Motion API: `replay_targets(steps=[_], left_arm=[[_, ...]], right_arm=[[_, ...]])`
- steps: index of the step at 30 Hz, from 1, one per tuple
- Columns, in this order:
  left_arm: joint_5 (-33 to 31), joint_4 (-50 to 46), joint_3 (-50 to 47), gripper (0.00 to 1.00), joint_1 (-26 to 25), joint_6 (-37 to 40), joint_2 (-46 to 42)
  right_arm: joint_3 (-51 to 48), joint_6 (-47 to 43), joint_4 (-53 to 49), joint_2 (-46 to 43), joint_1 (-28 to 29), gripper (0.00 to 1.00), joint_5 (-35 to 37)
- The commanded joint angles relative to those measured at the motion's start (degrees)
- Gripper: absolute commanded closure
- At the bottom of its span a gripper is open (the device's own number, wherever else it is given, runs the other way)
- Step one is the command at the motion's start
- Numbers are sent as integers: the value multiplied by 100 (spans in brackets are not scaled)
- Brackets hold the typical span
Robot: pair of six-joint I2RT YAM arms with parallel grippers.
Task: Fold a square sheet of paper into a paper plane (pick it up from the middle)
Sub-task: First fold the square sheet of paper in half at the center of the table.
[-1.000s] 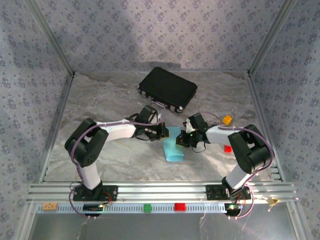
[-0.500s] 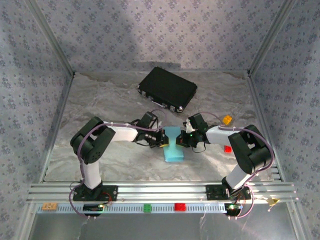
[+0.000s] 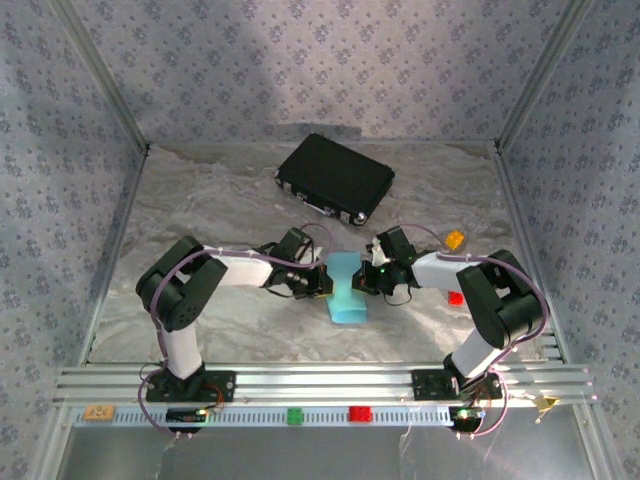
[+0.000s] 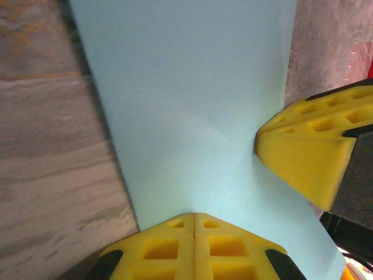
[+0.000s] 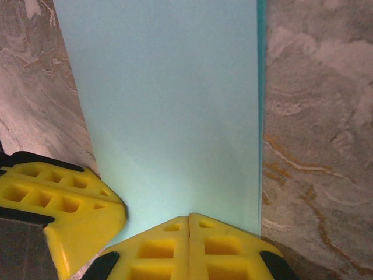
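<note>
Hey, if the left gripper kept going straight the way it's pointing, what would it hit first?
The light blue paper: the shut left gripper seems to have its tips resting on it. Past that, probably the right gripper, though depth is unclear.

Top external looks down from high over the near edge, whole table (image 3: 200, 205) in frame. Both wrist cams sit very close, aimed at the same light blue paper (image 4: 192, 105) from opposite sides

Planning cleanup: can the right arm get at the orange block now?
Probably yes: the orange block lies uncovered beyond its forearm, but the right gripper, pressed shut against the paper, must leave it first.
</note>
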Motion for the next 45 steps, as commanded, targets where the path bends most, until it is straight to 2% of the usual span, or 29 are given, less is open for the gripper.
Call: replay_targets(steps=[1,4,13,26,35,39,45], left_arm=[[-37,-53,29,100,-65,-305,-417],[162,285,75,100,-160,-591,-460],[261,407,-133,100,-298,-631,-142],[-190,29,-709,100,-308,129,-80],[-12,174,-423,100,-388,-224,-756],[215,446,-392,100,-472,-386,-631],[220,418,-496,100,-514,-344,-339]], right_arm=[[-250,4,-645,103,-2,100,601],[-249,8,-643,96,-6,100,600],[-294,30,-615,42,-9,100,609],[-338,23,-607,26,-50,100,617],[-320,28,-644,14,-57,100,609],[-313,21,-654,22,-59,100,609],[-321,12,-667,10,-56,100,621]])
